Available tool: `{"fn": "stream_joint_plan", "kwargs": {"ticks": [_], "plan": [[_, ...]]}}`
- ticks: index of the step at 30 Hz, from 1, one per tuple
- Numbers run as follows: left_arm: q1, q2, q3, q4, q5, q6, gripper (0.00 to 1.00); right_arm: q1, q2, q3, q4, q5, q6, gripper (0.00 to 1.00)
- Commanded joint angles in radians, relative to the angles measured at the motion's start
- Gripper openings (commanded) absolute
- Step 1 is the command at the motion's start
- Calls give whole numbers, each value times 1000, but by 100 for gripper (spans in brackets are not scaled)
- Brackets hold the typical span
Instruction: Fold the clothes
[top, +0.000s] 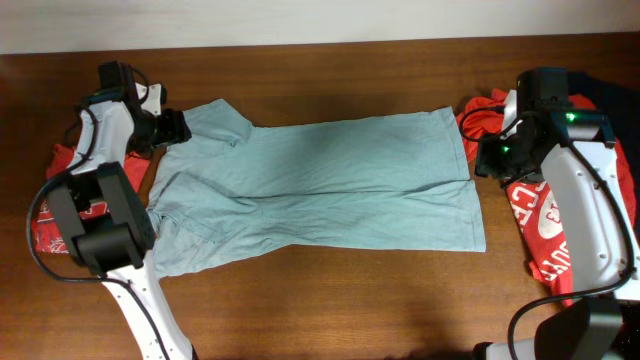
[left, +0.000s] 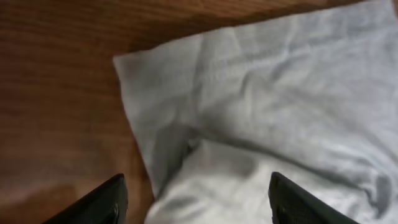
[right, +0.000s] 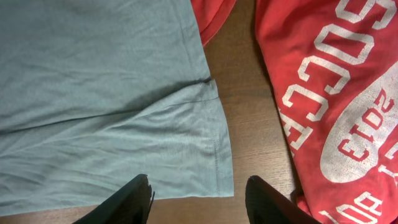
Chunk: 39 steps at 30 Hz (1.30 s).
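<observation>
a pale green t-shirt (top: 320, 185) lies spread flat across the wooden tabletop (top: 330, 300), collar end toward the left arm. the left hand (left: 196, 205) hangs over a sleeve (left: 186, 81), fingers (left: 106, 202) parted and grasping nothing. the right hand (right: 196, 199) is likewise spread wide above the hem corner (right: 221, 137); whether either one touches the cloth i can't quite tell. a red shirt (right: 336, 93) with white lettering lies just beside that hem.

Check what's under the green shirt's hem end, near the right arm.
Wooden table shows along the green shirt hem. At the far corner a red cloth runs beneath the hem; how far it extends underneath is covered.
</observation>
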Motion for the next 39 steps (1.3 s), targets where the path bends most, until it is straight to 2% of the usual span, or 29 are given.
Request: {"fn": "stream_joint_plan", "kwargs": {"ticks": [1,4,7,14,16,22,25,28,30,32,34,36,39], "plan": [[-1,22,22,30,23,26,70,-3,-2,8,-8,9,4,54],[-2,32,21,37,31,26,64,-3,-2,8,-9,9,4,55],[-2,51,21,29,75,26,54,-3,-2,8,-8,9,4,54],[-3,87,21,-25,89,25,50,-3,-2,8,-11,9,4,54],[-3,87,21,-28,89,25,41,-3,-2,8,-11,9,4,54],[-3,86,24,-59,90,25,5,-3,-2,8,0,9,4,54],[-3,82,29,-70,90,24,2,-3,-2,8,24,9,4,52],[-3,75,39,-81,90,9,1,-3,1,8,73,9,4,45],[-3,74,47,-93,90,-11,1,-3,29,8,171,9,3,44],[-3,74,47,-108,89,-18,1,-3,63,8,240,4,3,45],[-3,74,47,-125,89,-18,1,-3,137,8,333,-29,-2,54],[-3,74,47,-132,89,-18,1,-3,208,8,409,-97,-54,54],[-3,74,47,-139,89,-18,1,-3,308,8,515,-148,-77,60]]}}
